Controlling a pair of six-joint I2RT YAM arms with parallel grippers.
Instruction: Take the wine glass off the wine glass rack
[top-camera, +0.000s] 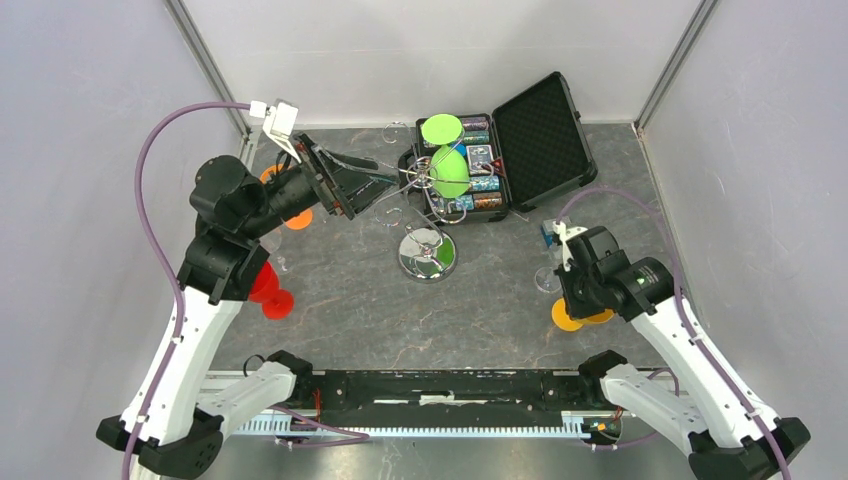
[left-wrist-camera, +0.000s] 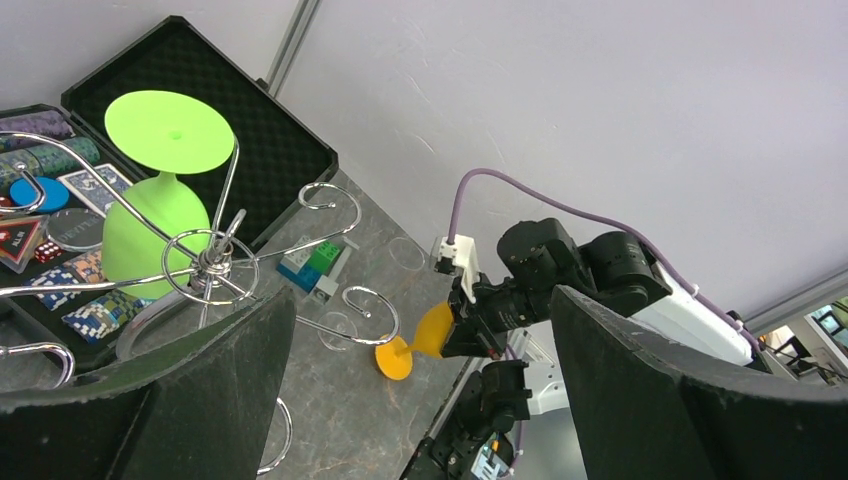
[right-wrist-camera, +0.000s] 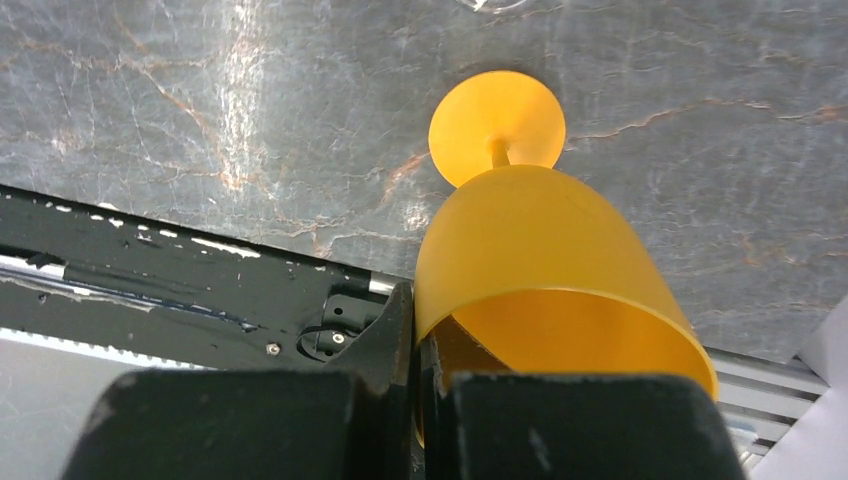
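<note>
The chrome wine glass rack (top-camera: 427, 254) stands mid-table on its mirrored disc, its curled wire arms (left-wrist-camera: 335, 200) spreading from the hub (left-wrist-camera: 205, 262). A green wine glass (top-camera: 449, 166) (left-wrist-camera: 158, 195) hangs upside down from one arm. My left gripper (top-camera: 368, 183) (left-wrist-camera: 422, 308) is open, level with the arms just left of the hub, and holds nothing. My right gripper (top-camera: 573, 297) (right-wrist-camera: 421, 365) is shut on the rim of an orange wine glass (right-wrist-camera: 540, 265) (left-wrist-camera: 425, 335), one finger inside the bowl. This glass tilts, with its foot (top-camera: 580, 316) at the tabletop.
An open black case (top-camera: 535, 125) of poker chips lies behind the rack. A red wine glass (top-camera: 270, 290) and another orange one (top-camera: 292, 216) stand under my left arm. A clear glass (top-camera: 548, 276) and small coloured blocks (left-wrist-camera: 315, 265) sit near my right gripper.
</note>
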